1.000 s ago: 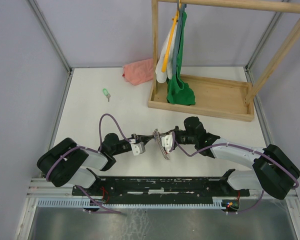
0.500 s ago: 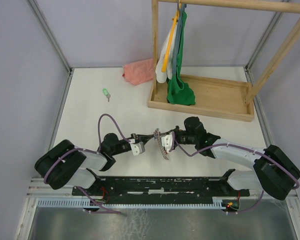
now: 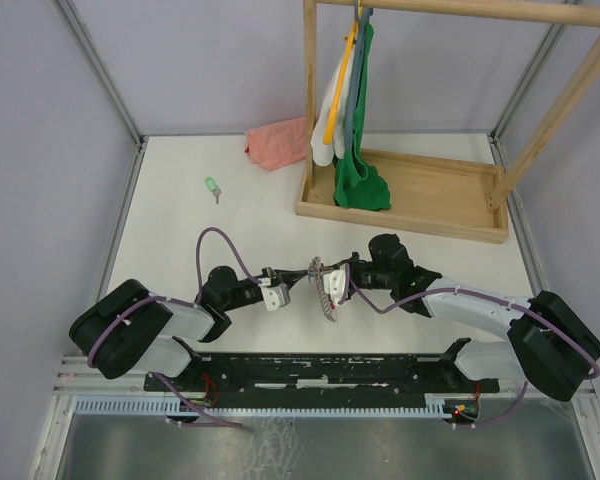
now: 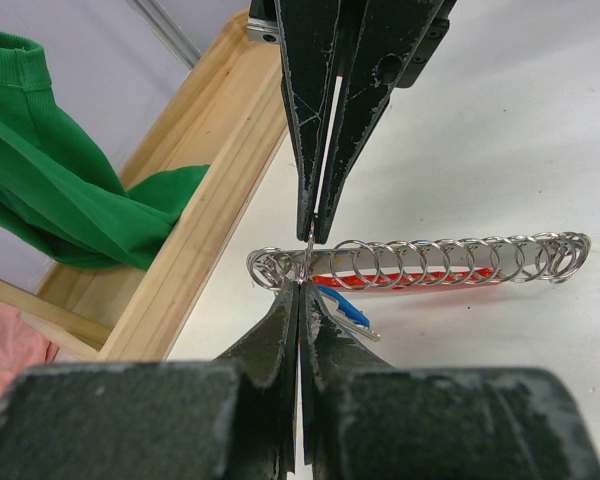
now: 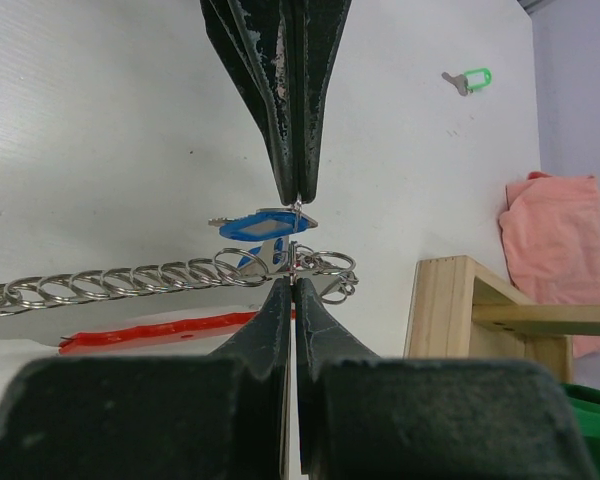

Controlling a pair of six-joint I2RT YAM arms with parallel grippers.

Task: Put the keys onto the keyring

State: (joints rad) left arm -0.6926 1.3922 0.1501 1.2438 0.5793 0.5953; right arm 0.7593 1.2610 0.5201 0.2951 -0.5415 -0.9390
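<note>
The keyring [image 3: 327,293], a chain of silver rings with a red strap, lies between my two grippers at the table's near middle. My left gripper [image 3: 292,277] is shut on the thin wire [image 5: 260,225] at the ring end of the keyring. My right gripper [image 3: 331,276] faces it tip to tip, shut on an end ring of the keyring [image 5: 160,278]. In the left wrist view the ring chain [image 4: 430,262] runs right over the red strap [image 4: 400,281], with the blue key [image 4: 342,305] beside my fingertips. The green key [image 3: 212,186] lies alone far left, and shows in the right wrist view [image 5: 470,79].
A pink cloth [image 3: 277,143] lies at the back. A wooden rack [image 3: 410,195] with hanging green and white garments [image 3: 358,150] stands at the back right, its base edge [image 4: 195,235] close behind the grippers.
The left arm's base end shifted slightly left. Both grippers stay pinched together at the keyring's end ring.
</note>
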